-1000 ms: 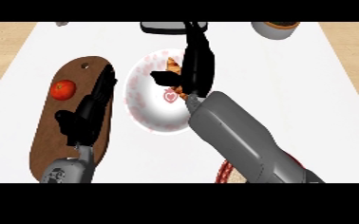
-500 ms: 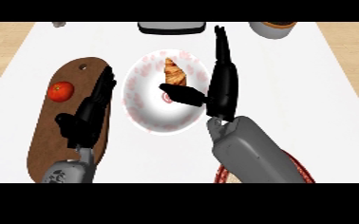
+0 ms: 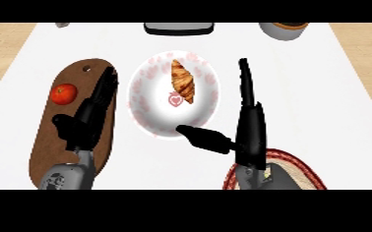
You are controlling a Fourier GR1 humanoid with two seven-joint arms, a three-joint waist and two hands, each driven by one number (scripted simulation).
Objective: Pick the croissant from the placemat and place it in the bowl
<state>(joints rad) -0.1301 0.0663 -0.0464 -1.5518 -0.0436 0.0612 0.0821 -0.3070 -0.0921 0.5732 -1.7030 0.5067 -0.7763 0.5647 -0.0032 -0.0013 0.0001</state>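
A golden croissant [image 3: 183,81] lies inside the white bowl with pink hearts [image 3: 149,109] at the middle of the counter. My right hand [image 3: 248,128] is just right of the bowl, open, fingers straight and pointing away, thumb stretched toward the bowl's near rim; it holds nothing. The placemat [image 3: 291,169], round with a red woven rim, shows at the lower right, partly hidden by my right forearm. My left hand [image 3: 91,120] rests open over the wooden board, left of the bowl.
A brown wooden cutting board [image 3: 51,137] lies at the left with a red tomato [image 3: 64,94] on it. At the far edge are a dark tray-like object [image 3: 178,28] and a grey pot [image 3: 285,30].
My right hand has let go of the croissant, which now lies in the bowl, and has drawn back to the right and toward me. The left hand has stayed put.
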